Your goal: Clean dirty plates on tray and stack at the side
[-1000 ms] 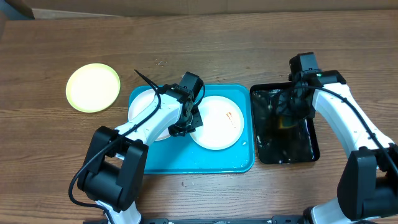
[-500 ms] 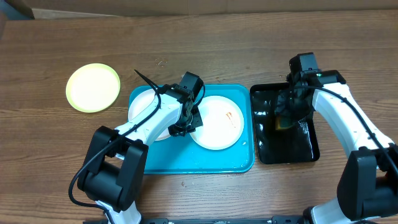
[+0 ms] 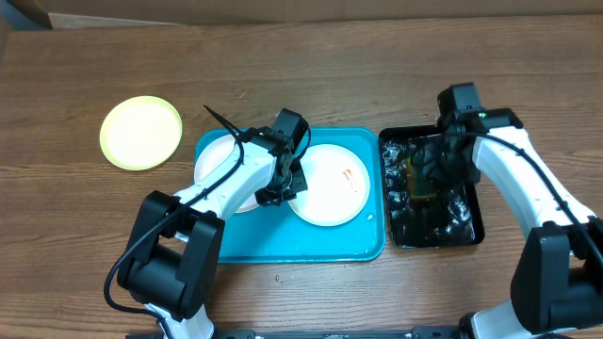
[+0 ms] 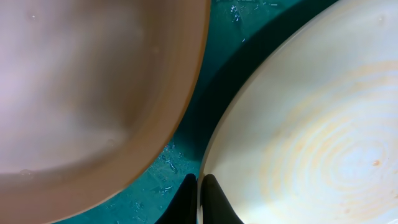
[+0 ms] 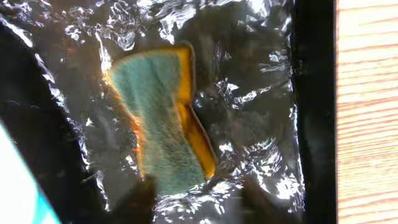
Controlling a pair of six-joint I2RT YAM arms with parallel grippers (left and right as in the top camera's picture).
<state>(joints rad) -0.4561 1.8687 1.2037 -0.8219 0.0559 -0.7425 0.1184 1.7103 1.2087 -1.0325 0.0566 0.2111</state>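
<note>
The left end effector (image 4: 199, 182) is pinched narrow on the rim of the white plate with the smear (image 3: 330, 193); in the left wrist view the two dark fingers (image 4: 188, 198) stand on either side of that rim's edge with hardly a gap between them. This plate lies in the right half of the turquoise tray (image 3: 311, 247), its small orange-red smear (image 3: 350, 177) towards the plate's right side. A second white plate (image 3: 215, 165) lies in the left half of the same tray, partly covered by the left arm, and the two plates sit just beside each other with a strip of wet tray floor between.

The right end effector (image 5: 200, 186) hangs low over the black tray (image 3: 476, 221). Its fingers show only as dim, blurred shapes, but they appear to stand apart, with the lower end of the sponge (image 5: 165, 118) between them and not clamped. The sponge, green-faced with a yellow-orange body, lies in ruffled, glinting water in the black tray, which sits just beside the turquoise tray's right edge.

The pale yellow-green plate (image 3: 141, 132) lies alone on the counter (image 3: 377, 75), just to the left of the turquoise tray.
</note>
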